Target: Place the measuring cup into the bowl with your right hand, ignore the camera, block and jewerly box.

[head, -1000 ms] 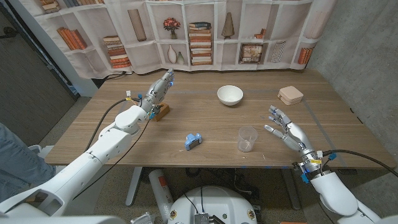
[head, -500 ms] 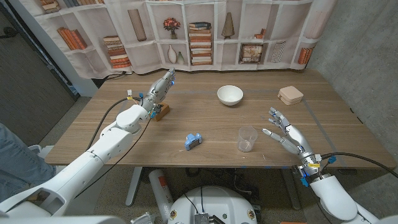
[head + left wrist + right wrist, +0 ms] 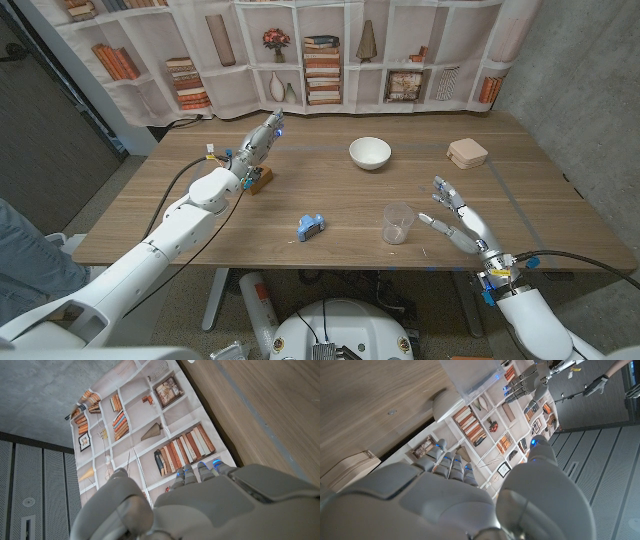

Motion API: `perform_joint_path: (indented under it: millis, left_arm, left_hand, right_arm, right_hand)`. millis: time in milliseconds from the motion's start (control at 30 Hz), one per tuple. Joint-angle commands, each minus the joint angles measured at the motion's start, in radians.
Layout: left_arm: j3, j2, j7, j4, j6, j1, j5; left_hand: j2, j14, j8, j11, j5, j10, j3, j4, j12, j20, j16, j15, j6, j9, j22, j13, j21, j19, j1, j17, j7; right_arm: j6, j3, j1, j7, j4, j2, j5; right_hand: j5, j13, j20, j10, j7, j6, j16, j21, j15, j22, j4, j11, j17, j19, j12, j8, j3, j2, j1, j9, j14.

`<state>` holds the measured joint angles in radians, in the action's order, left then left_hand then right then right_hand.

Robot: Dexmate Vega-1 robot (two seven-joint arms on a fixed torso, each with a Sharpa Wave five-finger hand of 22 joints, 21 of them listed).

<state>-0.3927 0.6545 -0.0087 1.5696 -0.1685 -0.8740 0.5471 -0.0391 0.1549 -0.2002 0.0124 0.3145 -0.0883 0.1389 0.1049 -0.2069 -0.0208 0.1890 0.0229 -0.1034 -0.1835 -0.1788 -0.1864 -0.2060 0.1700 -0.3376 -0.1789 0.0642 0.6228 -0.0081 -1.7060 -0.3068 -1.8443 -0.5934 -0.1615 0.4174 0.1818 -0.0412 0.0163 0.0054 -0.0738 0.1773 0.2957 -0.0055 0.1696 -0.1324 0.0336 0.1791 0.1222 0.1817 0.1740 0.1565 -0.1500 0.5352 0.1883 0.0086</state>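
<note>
Right hand spread wide, holding nothing, beside measuring cup; could knock the light cup over short of bowl.

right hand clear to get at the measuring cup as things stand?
Probably yes. The right hand is open just beside the clear plastic measuring cup, fingers pointed toward it, with only bare wooden table between them.
</note>
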Motion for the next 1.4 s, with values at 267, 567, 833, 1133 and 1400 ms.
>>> perform_joint_path:
  millis: [267, 567, 833, 1133, 1400]
  left_arm:
    - [-0.015, -0.011, -0.016, -0.016, 0.003, 0.017, -0.001]
    - [-0.022, -0.008, -0.013, -0.006, 0.018, 0.022, -0.008]
    - [-0.015, -0.003, -0.006, 0.005, 0.014, 0.013, -0.006]
    - [-0.017, -0.004, -0.006, 0.007, 0.016, 0.014, -0.007]
    - [-0.017, -0.004, -0.01, 0.004, 0.014, 0.015, -0.006]
  left_hand:
    - [0.008, -0.006, 0.0, 0.003, 0.004, 0.006, -0.005, 0.002, 0.0, 0.006, -0.001, 0.002, 0.003, -0.003, -0.003, -0.002, 0.005, 0.03, -0.005, -0.003, 0.001]
    - [0.009, -0.006, 0.0, 0.002, 0.004, 0.005, -0.007, 0.002, 0.001, 0.007, -0.001, 0.002, 0.004, -0.003, -0.003, -0.002, 0.005, 0.03, -0.005, -0.003, 0.001]
    - [0.01, -0.006, 0.001, 0.002, 0.004, 0.006, -0.008, 0.002, 0.001, 0.007, -0.001, 0.002, 0.004, -0.003, -0.003, -0.002, 0.005, 0.03, -0.006, -0.003, 0.001]
    - [0.011, -0.005, 0.0, 0.003, 0.004, 0.005, -0.01, 0.002, 0.001, 0.007, -0.001, 0.003, 0.005, -0.003, -0.003, -0.002, 0.005, 0.03, -0.006, -0.003, 0.0]
    - [0.012, -0.005, 0.0, 0.002, 0.004, 0.006, -0.011, 0.002, 0.001, 0.008, -0.001, 0.002, 0.006, -0.003, -0.003, -0.002, 0.005, 0.031, -0.006, -0.003, 0.0]
  right_arm:
    - [-0.037, -0.038, -0.003, -0.021, 0.004, -0.021, -0.039]
    - [-0.056, -0.051, -0.003, -0.052, 0.002, -0.029, -0.072]
    - [-0.072, -0.064, -0.001, -0.1, 0.001, -0.03, -0.121]
    - [-0.08, -0.086, 0.009, -0.125, 0.007, -0.041, -0.138]
    - [-0.074, -0.111, 0.02, -0.146, 0.02, -0.047, -0.142]
  right_hand:
    - [0.012, 0.002, -0.027, -0.013, 0.009, -0.026, 0.006, -0.001, -0.009, 0.005, -0.002, 0.004, 0.002, 0.016, 0.003, 0.002, -0.01, 0.001, 0.01, 0.003, 0.001]
    - [0.018, 0.002, -0.028, -0.023, 0.013, -0.05, 0.005, -0.01, -0.008, 0.005, -0.003, 0.005, 0.001, 0.017, 0.004, 0.001, -0.015, 0.001, 0.015, 0.003, -0.003]
    - [0.022, 0.002, -0.029, -0.028, 0.014, -0.062, 0.004, -0.017, -0.008, 0.004, -0.008, 0.005, 0.001, 0.014, 0.005, 0.003, -0.018, -0.002, 0.026, 0.004, -0.009]
    - [0.024, 0.002, -0.026, -0.037, 0.007, -0.071, 0.003, -0.025, -0.002, 0.004, -0.012, 0.005, 0.0, 0.013, 0.006, 0.006, -0.026, -0.008, 0.036, 0.004, -0.014]
    - [0.025, 0.002, -0.025, -0.041, 0.007, -0.077, 0.003, -0.028, -0.002, 0.004, -0.013, 0.005, 0.0, 0.015, 0.007, 0.007, -0.03, -0.009, 0.041, 0.004, -0.015]
